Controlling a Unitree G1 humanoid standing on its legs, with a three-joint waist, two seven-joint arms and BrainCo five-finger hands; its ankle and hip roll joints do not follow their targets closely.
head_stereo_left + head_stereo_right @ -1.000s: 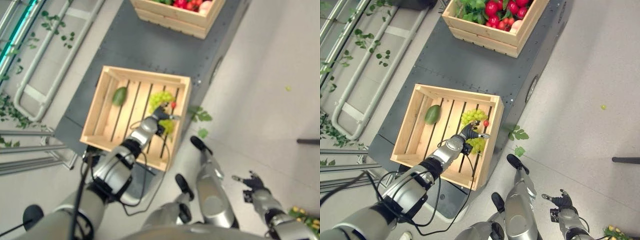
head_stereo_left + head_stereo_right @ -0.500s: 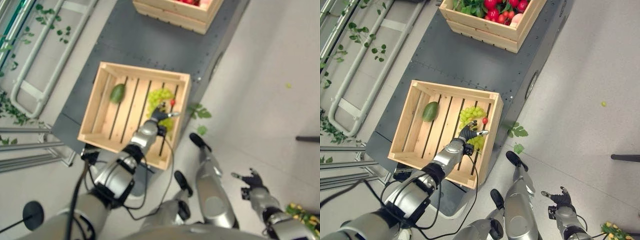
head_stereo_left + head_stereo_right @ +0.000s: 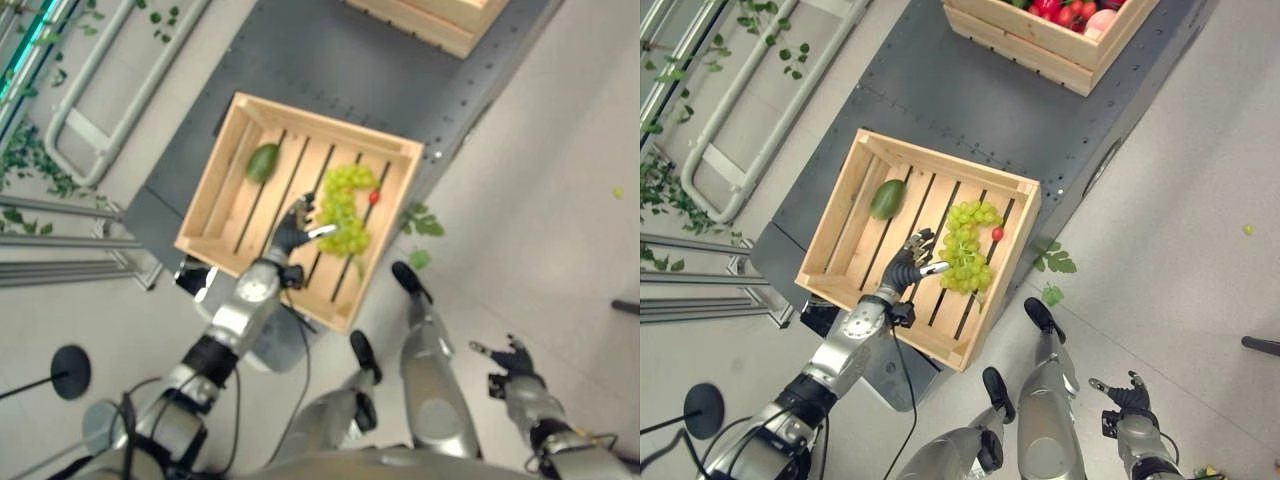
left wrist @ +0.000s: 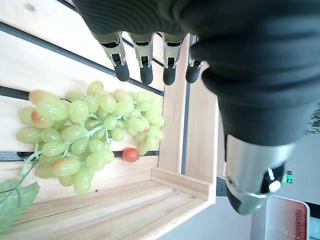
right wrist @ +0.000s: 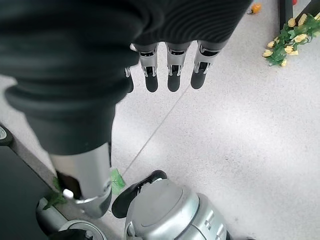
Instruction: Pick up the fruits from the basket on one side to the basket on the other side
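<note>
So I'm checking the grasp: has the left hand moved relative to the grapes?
Yes. The left hand has drawn back off the green grapes, toward the crate's middle slats, empty.

1. The left arm reaches forward and up from the lower left, stretched almost straight, with its dark ribbed wrist cover just behind the left hand (image 3: 908, 268).
2. The left hand's fingers (image 4: 145, 58) are straight and spread in a row, with the thumb held apart to the side; nothing is held between them.
3. The right arm hangs low at the lower right, bent at the robot's side.
4. The right hand (image 3: 1123, 396) is held low with its fingers (image 5: 173, 72) straight and relaxed, the thumb apart, holding nothing.
</note>
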